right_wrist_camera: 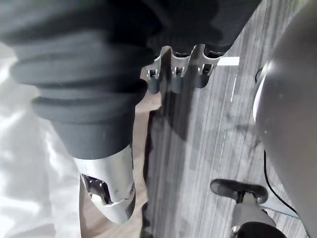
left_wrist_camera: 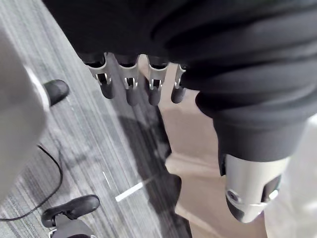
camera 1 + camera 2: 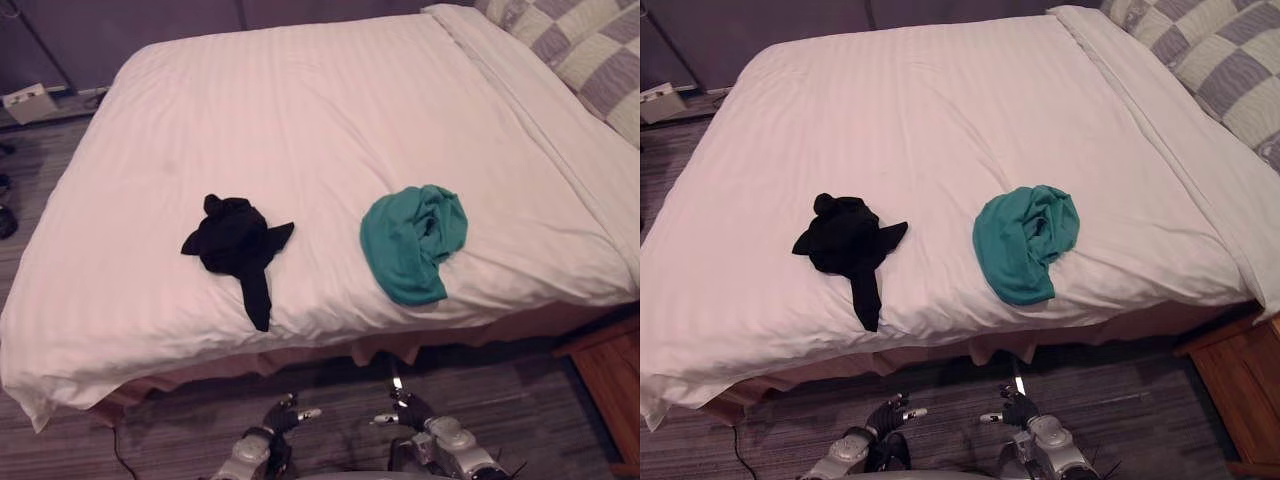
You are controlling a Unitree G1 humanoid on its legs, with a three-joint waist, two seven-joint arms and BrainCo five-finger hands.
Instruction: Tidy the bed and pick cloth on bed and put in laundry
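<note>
A crumpled black cloth (image 3: 235, 240) lies on the white bed (image 3: 300, 90), near its front edge on the left. A teal cloth (image 3: 410, 240) lies bunched to the right of it, also close to the front edge. My left hand (image 3: 283, 415) and right hand (image 3: 408, 410) hang low over the floor in front of the bed, well short of both cloths. Each hand is open and holds nothing. In the wrist views the left hand's fingers (image 2: 131, 87) and the right hand's fingers (image 1: 178, 74) point relaxed at the grey floor beside the bed's skirt.
Checkered pillows (image 3: 585, 45) lie at the bed's far right end. A wooden nightstand (image 3: 612, 385) stands at the lower right by the bed's corner. A small white box (image 3: 30, 102) sits on the floor at the far left. Grey plank floor (image 3: 180, 430) runs along the bed's front.
</note>
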